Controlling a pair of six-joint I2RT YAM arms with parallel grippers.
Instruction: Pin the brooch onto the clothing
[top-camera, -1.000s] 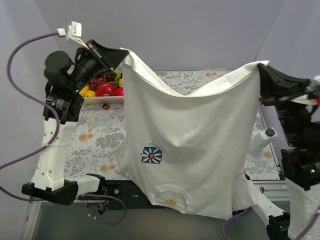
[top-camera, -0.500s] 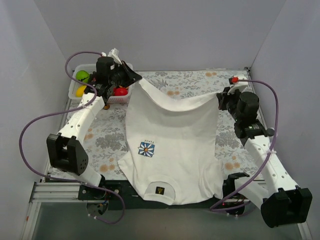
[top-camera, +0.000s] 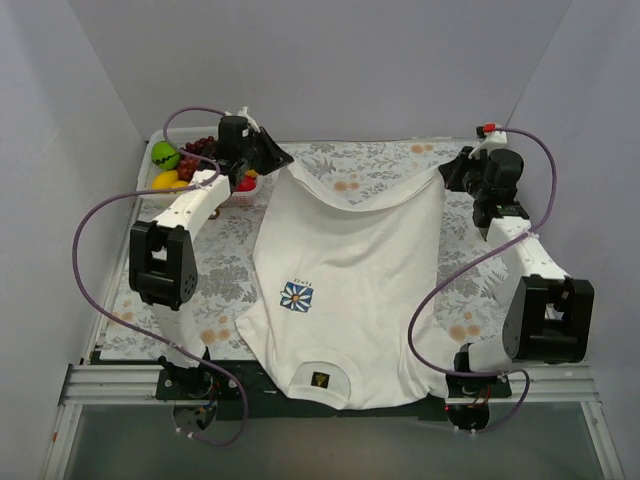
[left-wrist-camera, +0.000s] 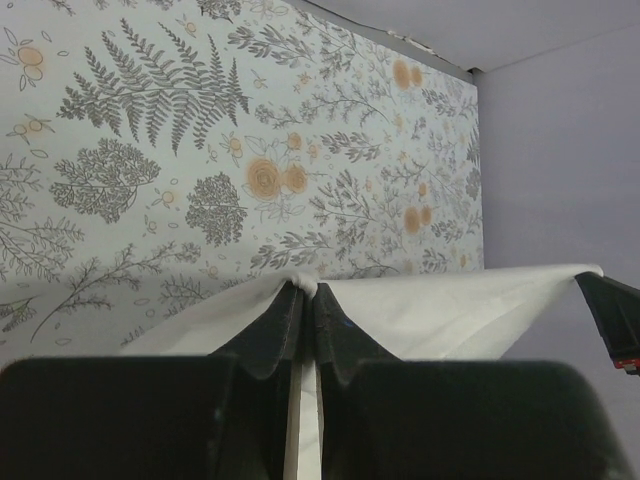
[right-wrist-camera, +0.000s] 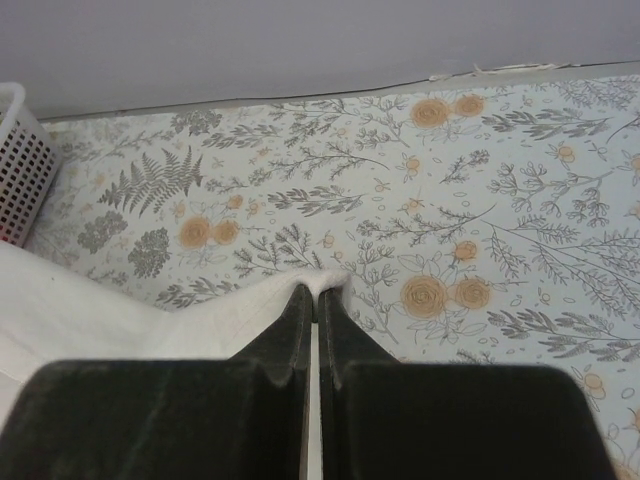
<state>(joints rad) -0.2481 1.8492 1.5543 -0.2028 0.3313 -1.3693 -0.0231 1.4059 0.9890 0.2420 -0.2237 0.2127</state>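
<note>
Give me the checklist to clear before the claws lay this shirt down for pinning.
1. Grip of left claw on a T-shirt hem corner: ok, shut on fabric.
2. Grip of right claw on the other corner: ok.
3. The daisy print faces up, uncovered: ok.
4. Fabric flat: not ok, creased toward the far edge.
5. Location of the brooch: cannot tell, no view shows it.
6. Shirt clear of the fruit basket: ok, though close.

White arms, black joints; purple cables
</note>
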